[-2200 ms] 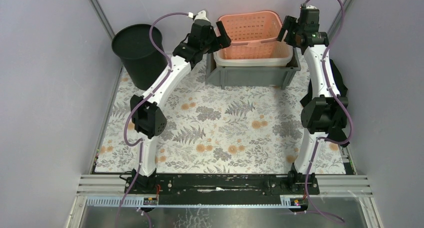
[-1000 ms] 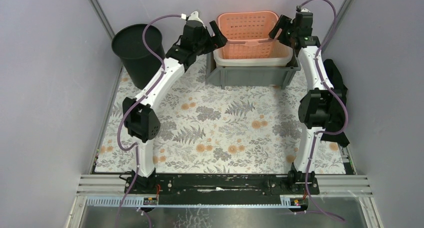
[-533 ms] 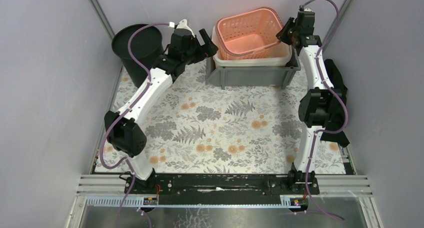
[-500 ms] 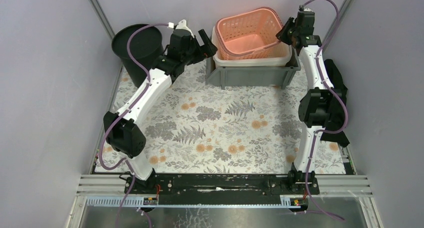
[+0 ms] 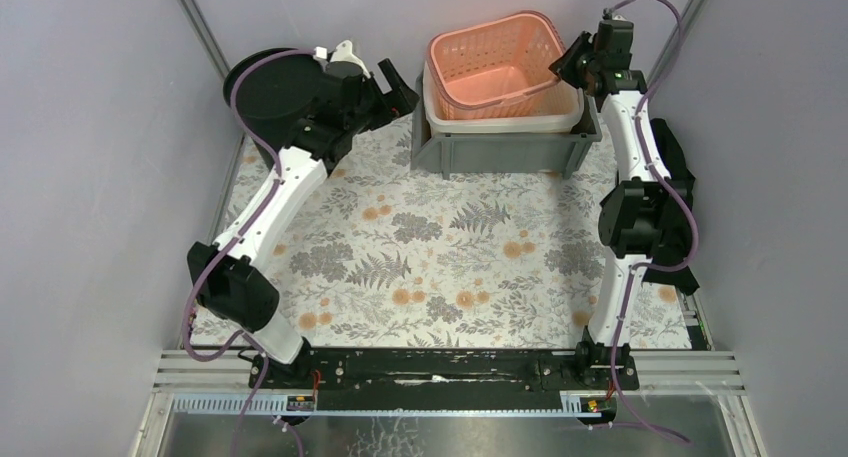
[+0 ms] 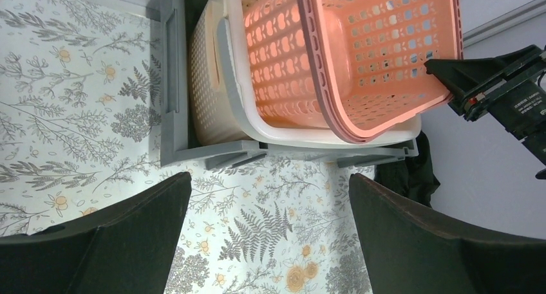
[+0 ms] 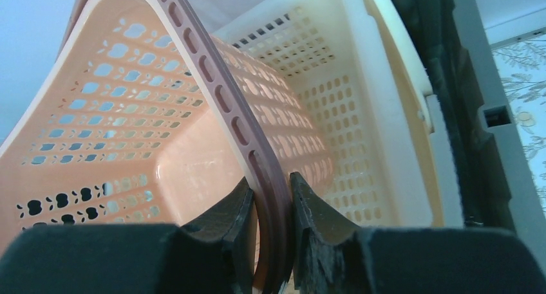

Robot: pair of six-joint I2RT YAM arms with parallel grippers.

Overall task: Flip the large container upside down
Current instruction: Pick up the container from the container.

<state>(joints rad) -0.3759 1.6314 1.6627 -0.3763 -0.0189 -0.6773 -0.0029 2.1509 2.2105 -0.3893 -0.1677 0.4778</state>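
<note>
Three containers are nested at the back: a pink basket (image 5: 495, 62) inside a cream basket (image 5: 500, 123), which sits in a grey crate (image 5: 500, 153), the largest of the nest. My right gripper (image 5: 562, 69) is shut on the pink basket's right rim (image 7: 225, 107), and the basket tilts up on that side. In the right wrist view the dark rim runs between the jaws of the right gripper (image 7: 270, 181). My left gripper (image 5: 395, 89) hangs open, left of the crate and apart from it. In its own view the left gripper (image 6: 269, 177) has only the tablecloth between its fingers.
A tall black bin (image 5: 262, 82) stands at the back left, just behind my left wrist. A black cloth (image 5: 675, 157) lies at the right edge beside the right arm. Grey walls close in the back and both sides. The flowered tablecloth (image 5: 450, 247) covers the table.
My right gripper has shut on the pink basket's rim. My left arm has drawn back to the left, away from the baskets, still open.
</note>
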